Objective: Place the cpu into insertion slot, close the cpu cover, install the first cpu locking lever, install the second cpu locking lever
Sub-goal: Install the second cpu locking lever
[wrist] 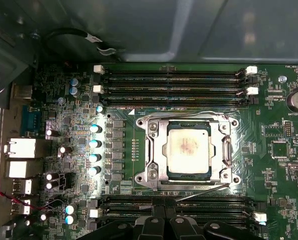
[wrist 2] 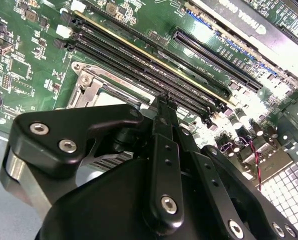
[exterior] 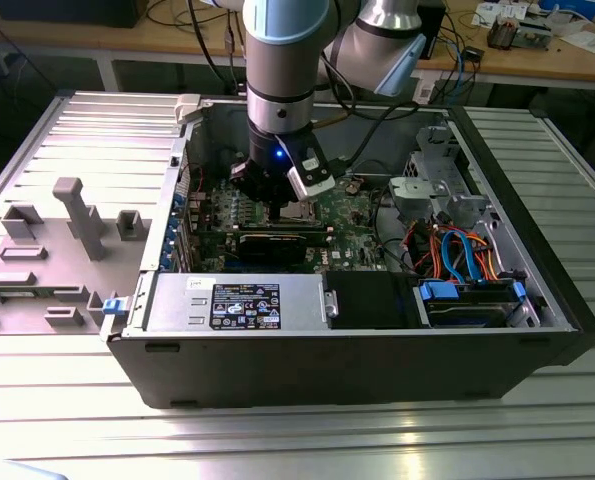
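The cpu [wrist: 188, 147], a square chip with a dull silver top, lies in the insertion slot [wrist: 189, 150] on the green motherboard [wrist: 269, 125]. The cpu cover [wrist: 154, 146], a silver frame, lies flat around the chip. A thin wire locking lever [wrist: 204, 192] slants up from the socket's edge beside the memory slots, its free end close to my fingertips. My gripper [wrist: 165, 216] hangs just off that edge, fingers together with nothing visibly between them. In the second wrist view my gripper [wrist 2: 164, 102] stands over the socket's corner [wrist 2: 91, 87]. In the exterior view my gripper [exterior: 277, 195] hovers over the socket [exterior: 299, 212] inside the case.
Long black memory slots [wrist: 174, 82] flank the socket on two sides. A graphics card [exterior: 272, 245], the power supply [exterior: 237, 300] and the drive cage with blue and orange cables [exterior: 467, 260] fill the case. A grey fixture block [exterior: 77, 215] stands outside on the exterior view's left.
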Robot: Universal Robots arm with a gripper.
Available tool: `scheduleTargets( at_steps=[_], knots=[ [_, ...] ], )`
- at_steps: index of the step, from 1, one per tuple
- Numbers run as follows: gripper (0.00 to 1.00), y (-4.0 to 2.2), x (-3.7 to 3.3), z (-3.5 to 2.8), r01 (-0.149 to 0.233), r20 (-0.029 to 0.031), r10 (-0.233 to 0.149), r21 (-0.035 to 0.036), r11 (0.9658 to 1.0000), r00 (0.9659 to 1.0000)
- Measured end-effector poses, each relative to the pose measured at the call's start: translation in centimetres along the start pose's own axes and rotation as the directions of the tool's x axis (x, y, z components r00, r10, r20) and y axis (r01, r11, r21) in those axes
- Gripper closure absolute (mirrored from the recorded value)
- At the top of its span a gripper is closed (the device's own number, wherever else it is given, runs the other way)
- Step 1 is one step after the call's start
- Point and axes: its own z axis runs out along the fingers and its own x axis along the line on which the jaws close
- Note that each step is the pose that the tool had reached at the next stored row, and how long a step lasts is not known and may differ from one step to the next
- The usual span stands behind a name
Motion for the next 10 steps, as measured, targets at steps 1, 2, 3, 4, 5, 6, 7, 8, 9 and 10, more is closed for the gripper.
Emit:
scheduleTargets(
  at_steps=[1, 2, 3, 4, 5, 6, 7, 8, 9, 10],
  knots=[
    [0.89, 0.0, 0.0, 0.0, 0.0, -0.0001, 0.0, 0.0, 1.0, 1.0],
    [0.89, 0.0, 0.0, 0.0, 0.0, -0.0001, 0.0, 0.0, 1.0, 1.0],
    [0.89, 0.0, 0.0, 0.0, 0.0, 0.0, 0.0, 0.0, 1.0, 1.0],
    [0.89, 0.0, 0.0, 0.0, 0.0, -0.0001, 0.0, 0.0, 1.0, 1.0],
    [0.89, 0.0, 0.0, 0.0, 0.0, -0.0001, 0.0, 0.0, 1.0, 1.0],
    [0.89, 0.0, 0.0, 0.01, 0.0, -0.0001, 0.0, 0.0, 1.0, 1.0],
    [0.89, -0.01, -0.06, 0.11, 0.001, -0.0056, -0.001, -0.0001, 1.0, 1.0],
    [0.89, -0.02, -0.07, 0.22, 0.008, -0.0111, -0.008, -0.0002, 1.0, 0.9999],
    [0.89, -0.03, -0.07, 0.31, 0.025, -0.0167, -0.025, -0.0003, 0.9997, 0.9995],
    [0.89, -0.04, -0.06, 0.39, 0.04, -0.0211, -0.04, -0.0018, 0.9992, 0.999]
  ],
)
